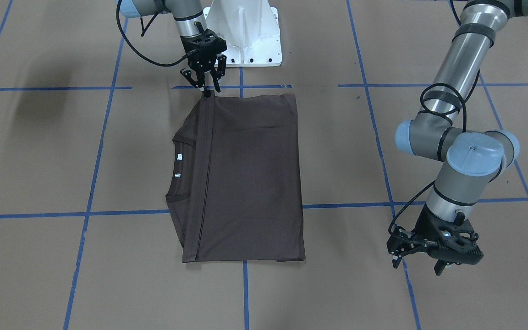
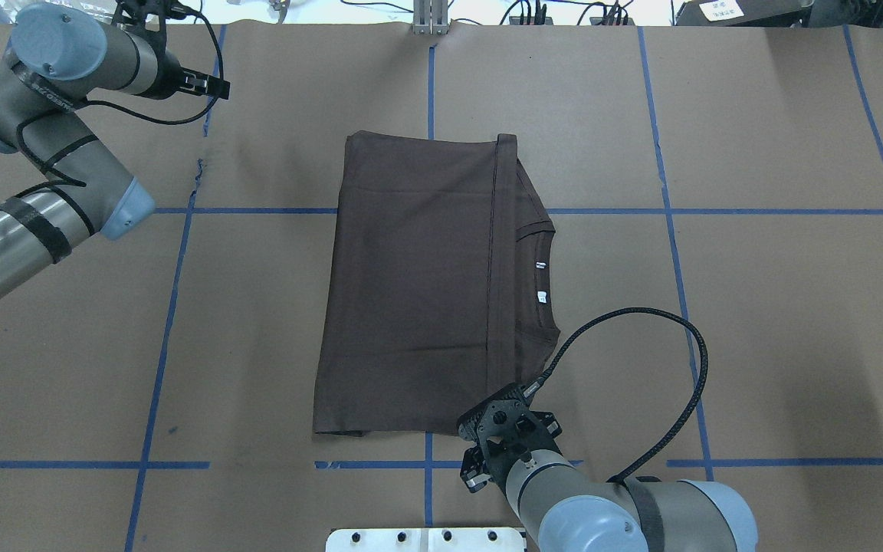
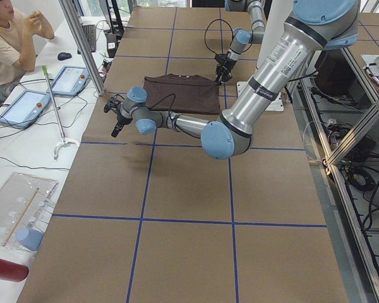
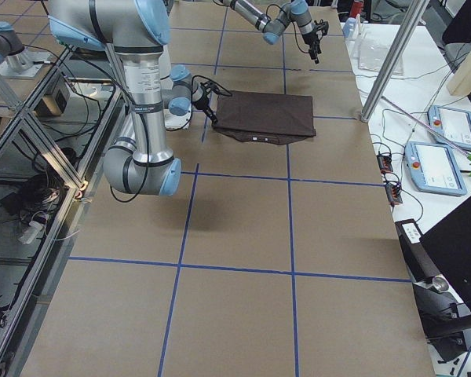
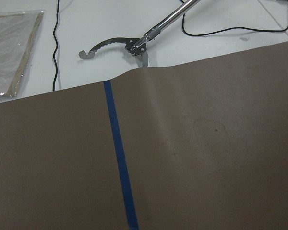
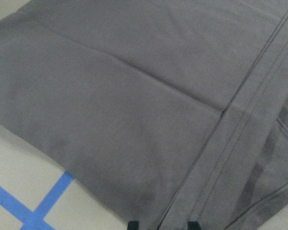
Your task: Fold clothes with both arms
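The dark brown T-shirt [image 1: 250, 178] lies folded into a rectangle at the table's middle, also in the overhead view [image 2: 411, 284]. Its collar with white tags [image 2: 541, 280] sticks out from under the folded hem on the robot's right. My right gripper [image 1: 207, 89] is at the shirt's near corner by the base. In the right wrist view its fingertips [image 6: 133, 224] are closing on the hem. My left gripper [image 1: 417, 266] is open and empty, far from the shirt near the table's far edge.
The white pedestal base [image 1: 245, 36] stands just behind the shirt. Blue tape lines [image 2: 181, 307] grid the brown paper. Beyond the far edge lie a metal reacher tool [image 5: 134, 45], tablets [image 3: 22, 107] and a seated operator [image 3: 12, 38].
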Robot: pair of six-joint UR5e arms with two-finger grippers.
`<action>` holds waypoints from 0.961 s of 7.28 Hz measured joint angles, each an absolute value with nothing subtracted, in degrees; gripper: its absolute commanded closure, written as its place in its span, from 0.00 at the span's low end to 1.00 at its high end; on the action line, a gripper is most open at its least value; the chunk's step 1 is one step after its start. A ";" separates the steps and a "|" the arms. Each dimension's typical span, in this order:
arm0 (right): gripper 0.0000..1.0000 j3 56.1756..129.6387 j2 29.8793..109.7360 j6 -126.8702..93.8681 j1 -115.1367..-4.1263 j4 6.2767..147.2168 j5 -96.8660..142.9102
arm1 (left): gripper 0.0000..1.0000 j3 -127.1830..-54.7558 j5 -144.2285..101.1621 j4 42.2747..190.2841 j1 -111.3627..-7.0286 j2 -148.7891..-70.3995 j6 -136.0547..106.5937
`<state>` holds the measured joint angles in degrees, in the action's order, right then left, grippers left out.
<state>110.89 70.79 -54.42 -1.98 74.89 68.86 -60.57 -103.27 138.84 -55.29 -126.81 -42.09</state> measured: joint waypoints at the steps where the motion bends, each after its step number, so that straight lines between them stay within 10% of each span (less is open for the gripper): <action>1: 1.00 110.96 70.83 -54.46 -2.07 75.02 68.70 | 0.00 -60.60 -103.27 138.86 -55.29 -126.70 -42.10; 7: 1.00 115.23 75.50 -58.70 -3.65 75.15 66.59 | 0.00 -60.57 -103.27 139.58 -54.44 -126.49 -42.09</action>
